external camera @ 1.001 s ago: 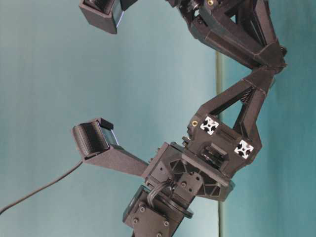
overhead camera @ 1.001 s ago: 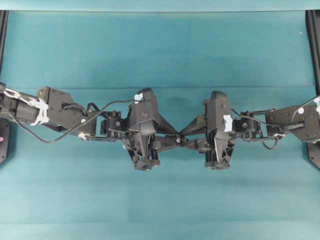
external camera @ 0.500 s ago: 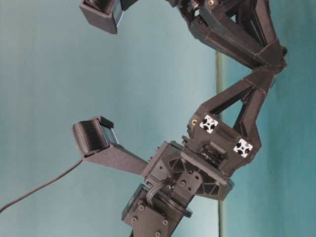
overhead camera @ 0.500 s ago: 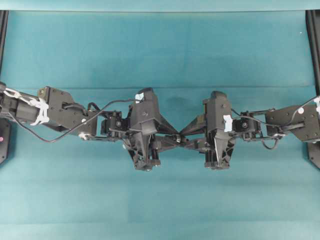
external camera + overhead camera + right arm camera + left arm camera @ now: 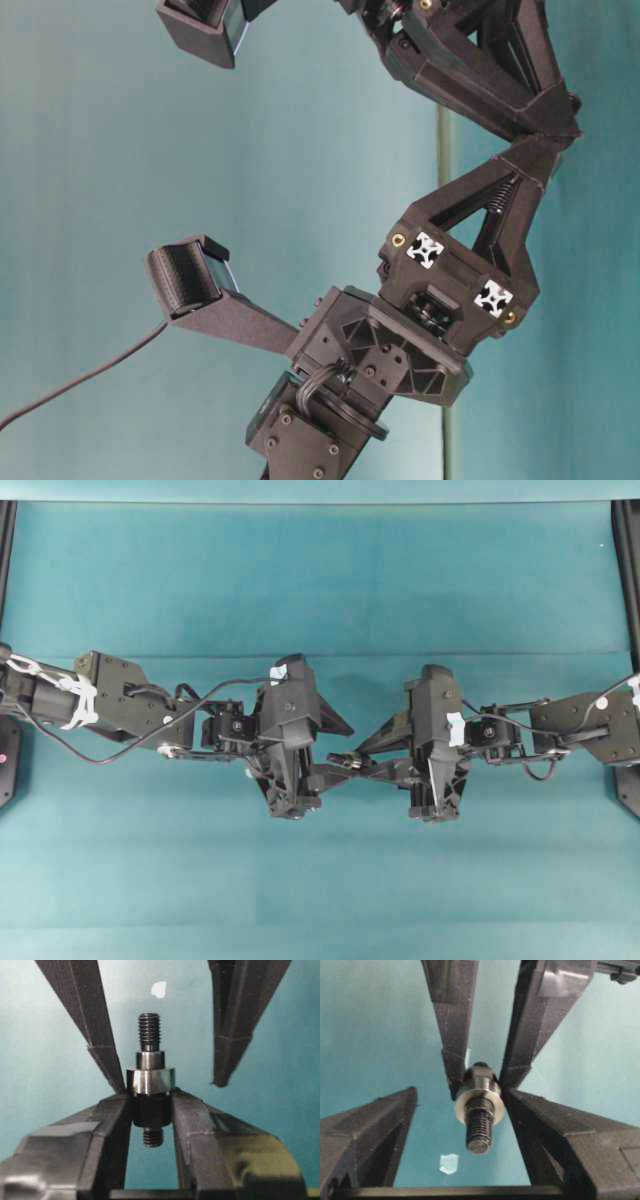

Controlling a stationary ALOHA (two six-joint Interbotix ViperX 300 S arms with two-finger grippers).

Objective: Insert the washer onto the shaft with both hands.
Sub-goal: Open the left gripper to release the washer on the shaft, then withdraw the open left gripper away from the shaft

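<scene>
Two black robot arms meet at the middle of the overhead frame above a teal cloth-covered table (image 5: 320, 580). One small dark grey metal shaft (image 5: 150, 1110), stepped and threaded at its thin end, is clamped by its thick lower body between the two fingers of the right gripper (image 5: 150, 1115), at centre in the right wrist view. One silvery-grey metal washer (image 5: 150, 1080) sits around the shaft, resting just above the right fingertips, with the narrower step and the threaded tip rising above it toward the top of the frame.

From the left wrist view, the same washer (image 5: 478, 1101) rings the shaft (image 5: 479, 1130), whose threaded end points toward the camera at frame centre. The left gripper (image 5: 460, 1110) has its jaws spread wide: one finger (image 5: 370, 1130) lies at the lower left, well apart from the washer, while the other finger (image 5: 555, 1130) at the lower right lies just beside it; whether that one touches is unclear. It holds nothing.

One tiny pale whitish square bit (image 5: 448, 1163) lies on the table, at lower centre of that view.
</scene>
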